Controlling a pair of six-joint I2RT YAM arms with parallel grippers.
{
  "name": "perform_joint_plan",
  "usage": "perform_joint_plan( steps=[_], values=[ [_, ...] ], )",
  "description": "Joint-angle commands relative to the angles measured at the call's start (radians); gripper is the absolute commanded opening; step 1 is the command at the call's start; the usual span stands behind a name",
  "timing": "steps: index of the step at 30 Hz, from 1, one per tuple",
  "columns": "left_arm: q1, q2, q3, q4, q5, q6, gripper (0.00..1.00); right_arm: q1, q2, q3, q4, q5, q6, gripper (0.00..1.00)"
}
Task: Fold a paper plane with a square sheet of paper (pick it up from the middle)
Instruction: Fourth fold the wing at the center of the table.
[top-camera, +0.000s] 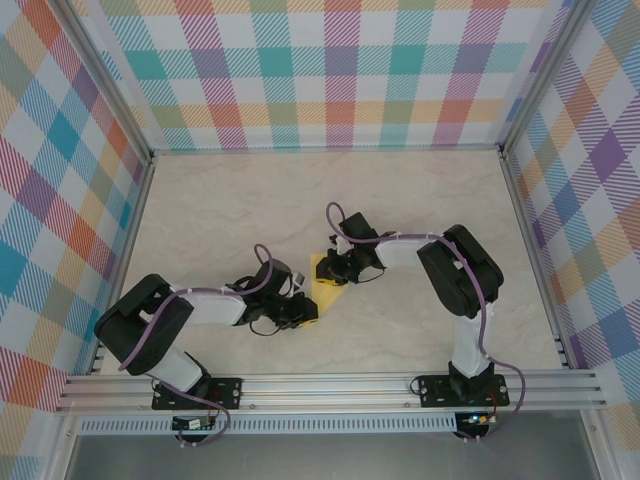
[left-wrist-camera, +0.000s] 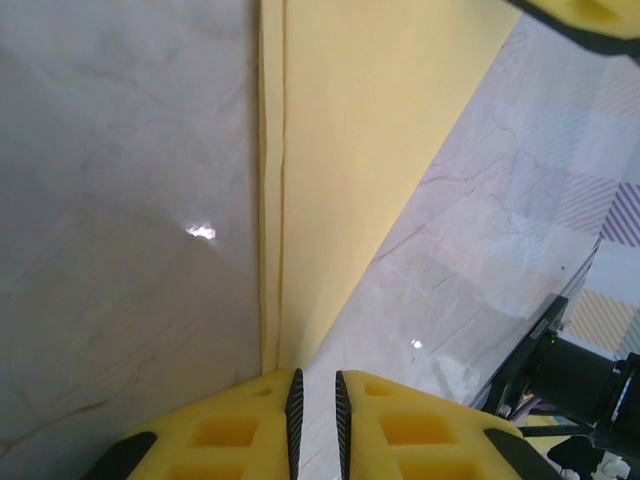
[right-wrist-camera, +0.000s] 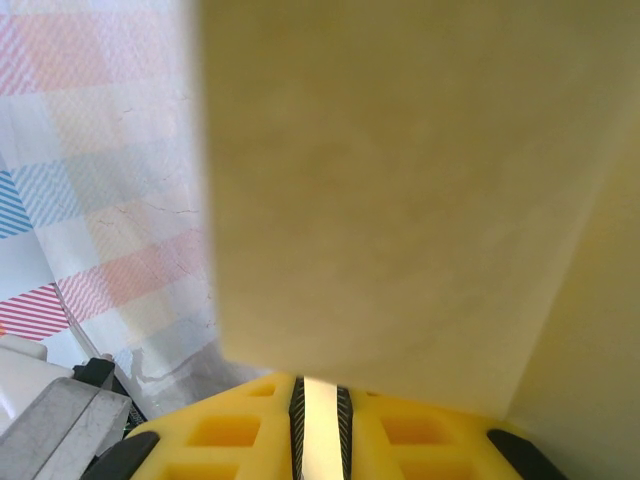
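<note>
The square sheet of paper (top-camera: 326, 289) is yellow and folded, and lies mid-table between my two grippers. In the left wrist view the paper (left-wrist-camera: 360, 150) narrows to a tip with a double folded edge. That tip runs under my left gripper (left-wrist-camera: 315, 376), whose jaws are nearly together, with bare table showing through the slit. My left gripper (top-camera: 307, 312) sits at the paper's near end. My right gripper (top-camera: 338, 270) is at the far end. There a raised flap of the paper (right-wrist-camera: 400, 200) stands blurred in front of the right gripper (right-wrist-camera: 320, 384), with pale yellow between its pads.
The marble-look table (top-camera: 420, 200) is boxed in by plaid walls (top-camera: 330, 70) at the back and on both sides. An aluminium rail (top-camera: 330, 385) runs along the near edge by the arm bases. A fingertip of my right gripper (left-wrist-camera: 590, 15) shows at the left wrist view's top right corner.
</note>
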Motion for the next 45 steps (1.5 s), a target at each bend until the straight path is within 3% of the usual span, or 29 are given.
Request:
perform_joint_plan(
  steps=[1,5,8,11,20,26,34,45],
  values=[
    [-0.011,-0.031,-0.032,-0.152,0.023,0.043,0.19,0.005,0.103,-0.045,-0.119,0.102,-0.007,0.19],
    [-0.012,-0.134,-0.028,-0.182,-0.009,0.033,0.17,0.006,0.1,-0.05,-0.114,0.098,-0.005,0.19],
    [-0.006,-0.256,-0.007,-0.247,-0.121,0.024,0.19,0.006,0.099,-0.053,-0.112,0.098,-0.004,0.19],
    [0.012,-0.298,0.012,-0.206,-0.151,-0.013,0.22,0.007,0.102,-0.05,-0.11,0.094,-0.004,0.19],
    [0.014,-0.061,0.127,0.013,-0.103,-0.072,0.23,0.006,0.1,-0.045,-0.113,0.091,-0.006,0.19],
    [0.004,0.044,0.178,0.021,-0.085,-0.06,0.23,0.005,0.103,-0.042,-0.109,0.079,-0.001,0.19],
    [-0.002,0.138,0.153,-0.004,-0.143,-0.03,0.2,0.006,0.102,-0.037,-0.11,0.079,0.001,0.19],
    [-0.013,0.042,-0.021,-0.087,-0.171,0.002,0.16,0.006,0.103,-0.042,-0.114,0.09,0.003,0.19]
  ],
)
